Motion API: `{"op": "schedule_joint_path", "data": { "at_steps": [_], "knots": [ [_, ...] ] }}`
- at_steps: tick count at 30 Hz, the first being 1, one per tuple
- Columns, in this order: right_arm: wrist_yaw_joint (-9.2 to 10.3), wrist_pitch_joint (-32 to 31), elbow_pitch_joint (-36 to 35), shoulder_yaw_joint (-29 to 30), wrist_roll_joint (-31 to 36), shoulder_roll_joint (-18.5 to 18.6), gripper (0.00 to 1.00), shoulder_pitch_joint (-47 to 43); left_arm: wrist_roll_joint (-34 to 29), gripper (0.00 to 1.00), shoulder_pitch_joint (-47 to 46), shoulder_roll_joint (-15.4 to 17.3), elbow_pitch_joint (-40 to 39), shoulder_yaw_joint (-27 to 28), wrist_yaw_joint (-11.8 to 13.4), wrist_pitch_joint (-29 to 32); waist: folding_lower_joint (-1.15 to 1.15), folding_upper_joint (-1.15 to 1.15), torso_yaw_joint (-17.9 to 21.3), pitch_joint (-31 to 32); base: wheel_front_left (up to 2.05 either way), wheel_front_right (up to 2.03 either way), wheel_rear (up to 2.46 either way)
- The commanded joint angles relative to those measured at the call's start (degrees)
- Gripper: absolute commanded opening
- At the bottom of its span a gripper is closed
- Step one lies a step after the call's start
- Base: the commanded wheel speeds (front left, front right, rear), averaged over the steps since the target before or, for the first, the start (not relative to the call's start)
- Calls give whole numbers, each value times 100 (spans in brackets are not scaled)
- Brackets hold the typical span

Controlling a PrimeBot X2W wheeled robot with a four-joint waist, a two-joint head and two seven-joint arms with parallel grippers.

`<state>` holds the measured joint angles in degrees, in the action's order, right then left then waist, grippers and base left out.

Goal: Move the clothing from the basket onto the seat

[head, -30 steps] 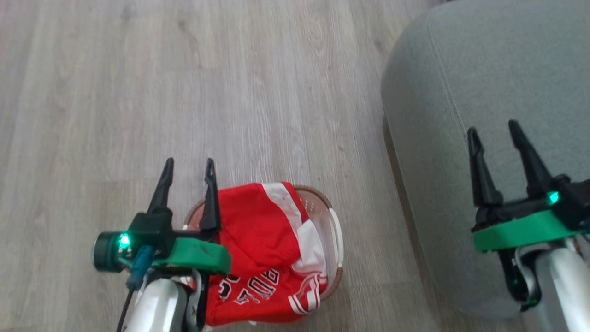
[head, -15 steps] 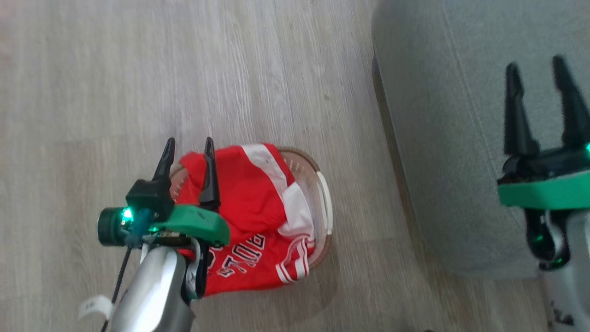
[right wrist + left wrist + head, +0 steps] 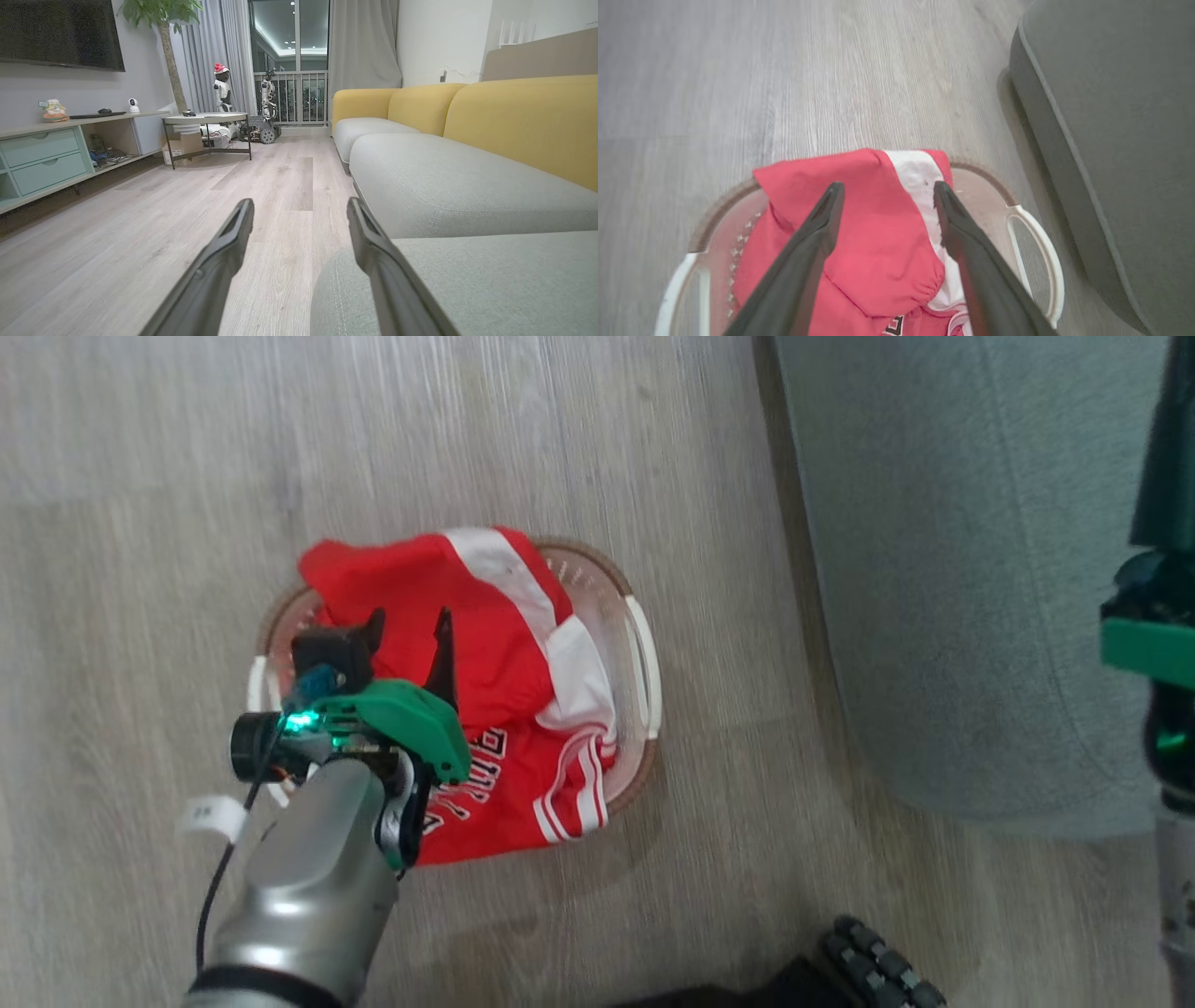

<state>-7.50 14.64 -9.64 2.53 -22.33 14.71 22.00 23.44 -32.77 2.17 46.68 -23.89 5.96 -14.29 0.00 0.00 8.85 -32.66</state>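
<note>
Seat (image 3: 952, 569) just right of basket (image 3: 644, 663); clothing (image 3: 485, 644) all piled in basket. Left gripper (image 3: 411, 616) spread, empty, over the pile; right gripper (image 3: 300, 203) spread, empty, by the seat. We'd drop straight, pinch a thick fold, not snag the basket.

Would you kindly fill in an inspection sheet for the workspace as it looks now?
Surface: pale wood-look floor, the basket standing on it.
Job's things: red clothing heaped in the basket, spilling over its rim; grey-green seat to its right.
Clutter: dark ridged object on the floor.
Grippers: left gripper open, over the clothing; right gripper open, holding nothing, at the seat's edge.
Cables: black cable with white tag along the left forearm.
Surroundings: yellow-backed sofa, round table, low cabinet.
</note>
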Motion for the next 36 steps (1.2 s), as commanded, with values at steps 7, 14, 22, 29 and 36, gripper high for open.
{"op": "schedule_joint_path", "data": {
  "at_steps": [7,14,22,29,36],
  "knots": [
    [1,36,-467,55,-176,104,100,407,641,100,-799,71,1226,-434,-257,14,0,0,221,-857,0,0,0],
    [1,36,-765,70,-279,63,100,779,995,100,-1404,71,1992,-896,-263,495,0,0,410,-1356,0,0,0],
    [1,36,-1063,93,-361,14,100,1018,1043,100,-1852,71,2465,-1263,-160,1047,0,0,595,-1803,0,0,0],
    [1,36,-1218,102,-377,20,100,1108,967,100,-2156,71,2652,-1512,-47,1631,0,0,676,-2156,0,0,0],
    [1,36,-1319,74,-387,19,100,1174,848,100,-2352,113,2708,-1700,124,2016,0,0,766,-2368,0,0,0]
  ]
}}
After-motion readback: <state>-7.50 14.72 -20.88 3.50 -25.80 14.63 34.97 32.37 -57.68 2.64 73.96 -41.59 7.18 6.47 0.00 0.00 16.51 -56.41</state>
